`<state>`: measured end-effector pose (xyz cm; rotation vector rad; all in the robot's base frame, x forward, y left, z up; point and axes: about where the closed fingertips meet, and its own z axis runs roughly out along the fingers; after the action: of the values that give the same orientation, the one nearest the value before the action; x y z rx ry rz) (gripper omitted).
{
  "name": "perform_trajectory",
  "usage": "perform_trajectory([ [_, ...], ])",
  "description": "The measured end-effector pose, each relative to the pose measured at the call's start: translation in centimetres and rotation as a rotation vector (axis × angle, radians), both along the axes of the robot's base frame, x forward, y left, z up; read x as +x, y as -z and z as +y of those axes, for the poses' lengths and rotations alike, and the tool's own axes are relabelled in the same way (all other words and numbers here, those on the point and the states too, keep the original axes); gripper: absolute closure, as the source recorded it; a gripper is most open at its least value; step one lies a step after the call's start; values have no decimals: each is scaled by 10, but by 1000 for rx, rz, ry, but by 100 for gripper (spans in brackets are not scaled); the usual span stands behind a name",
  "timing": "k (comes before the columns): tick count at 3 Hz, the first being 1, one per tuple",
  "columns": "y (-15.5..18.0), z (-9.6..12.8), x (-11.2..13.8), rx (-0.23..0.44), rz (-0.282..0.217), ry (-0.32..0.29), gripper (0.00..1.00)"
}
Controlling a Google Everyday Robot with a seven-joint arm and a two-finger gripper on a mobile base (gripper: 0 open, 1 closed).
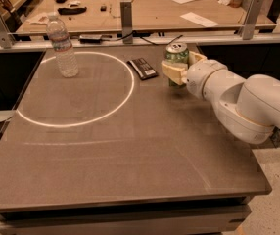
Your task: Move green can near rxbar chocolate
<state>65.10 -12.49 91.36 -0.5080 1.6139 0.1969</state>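
On the dark bench a white ring was painted, and I describe every place from this ring. A clear plastic water bottle stood upright inside the ring, close to its upper left part, with its cap on.

Just outside the ring, at its upper right edge, lay the rxbar chocolate. It was flat on the bench in its black wrapper and turned a little diagonally, with one end almost at the white line.

Further right from the ring, beyond the bar, was the green can. It was upright, with the silver top and pull tab visible, and it stood near the bar but did not touch it. I cannot tell if the bottom of the can rested on the bench or was a little above it.

The tool was at the can, well outside the ring on its right side. Its pale fingers were closed around the can, one on the near left side and one behind on the right, so the tool was holding the can. The white arm reached to it from the right.
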Motion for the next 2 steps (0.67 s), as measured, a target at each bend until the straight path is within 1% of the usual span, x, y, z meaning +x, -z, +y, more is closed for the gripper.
perform_trajectory([
  [1,2,-9,7,45,25,35,100],
  [2,9,-9,8,68,52,43,100],
])
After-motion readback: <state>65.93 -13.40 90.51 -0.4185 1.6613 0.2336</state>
